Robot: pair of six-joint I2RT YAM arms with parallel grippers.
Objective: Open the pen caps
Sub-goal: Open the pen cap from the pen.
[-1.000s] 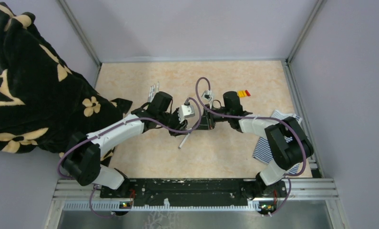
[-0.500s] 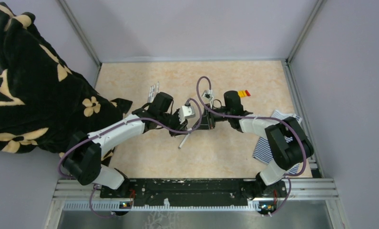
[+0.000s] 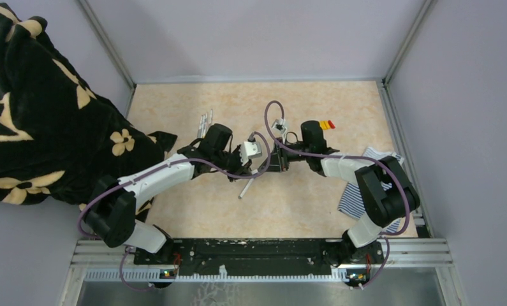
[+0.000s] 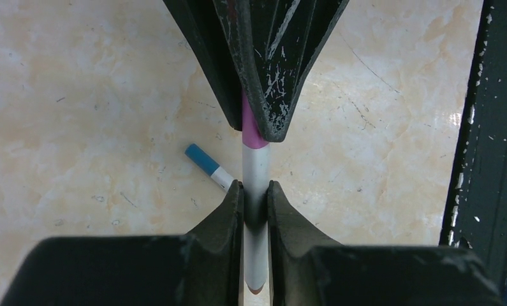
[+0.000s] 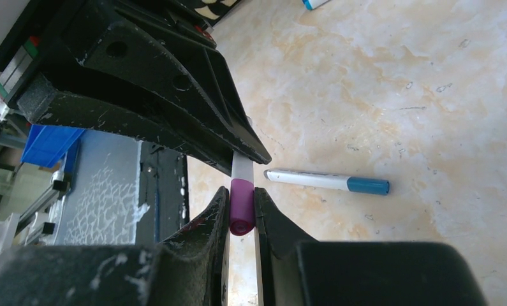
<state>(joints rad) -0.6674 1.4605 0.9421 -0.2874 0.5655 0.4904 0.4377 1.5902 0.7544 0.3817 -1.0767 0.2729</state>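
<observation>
Over mid-counter [image 3: 301,197], clear of the surface: left fingers [image 4: 228,213] closed on the white barrel of a pen [image 4: 256,167], right fingers [image 5: 212,220] closed on its purple cap [image 5: 242,205], the two pairs almost tip to tip. A second pen [image 5: 321,181], blue-ended, lies loose on the counter nearby. Judged light, stiff, smooth plastic with a friction-fit cap that may slip: best held barrel close behind the cap, cap across its sides, pulled straight along the axis, no bending.
</observation>
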